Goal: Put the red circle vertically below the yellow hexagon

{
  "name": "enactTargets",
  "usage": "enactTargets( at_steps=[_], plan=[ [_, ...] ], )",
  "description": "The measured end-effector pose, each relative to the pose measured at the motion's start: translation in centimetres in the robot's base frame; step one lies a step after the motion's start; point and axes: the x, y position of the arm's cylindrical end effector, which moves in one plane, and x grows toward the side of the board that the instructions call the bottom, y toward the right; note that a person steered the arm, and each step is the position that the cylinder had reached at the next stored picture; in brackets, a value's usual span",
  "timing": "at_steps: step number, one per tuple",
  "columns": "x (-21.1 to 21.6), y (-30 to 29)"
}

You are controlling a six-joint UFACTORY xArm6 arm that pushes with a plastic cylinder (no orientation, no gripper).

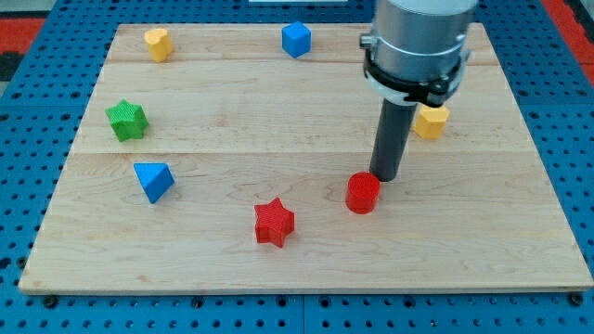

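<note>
The red circle lies on the wooden board, right of the middle and toward the view's bottom. The yellow hexagon lies above it and further to the view's right, partly hidden behind the arm. My tip rests on the board just above and to the right of the red circle, touching or nearly touching its upper right edge. The rod rises from there to the grey arm body at the view's top.
A red star lies left of the red circle. A blue triangle and a green star lie on the left side. A yellow heart and a blue cube lie near the top edge.
</note>
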Motion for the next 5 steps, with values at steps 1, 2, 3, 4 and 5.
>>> enactTargets(
  at_steps=[1, 2, 3, 4, 5],
  plan=[
    [-2.8, -5.8],
    [-0.3, -5.4],
    [4.0, -0.6],
    [4.9, 4.6],
    [1.6, 0.7]
  ],
)
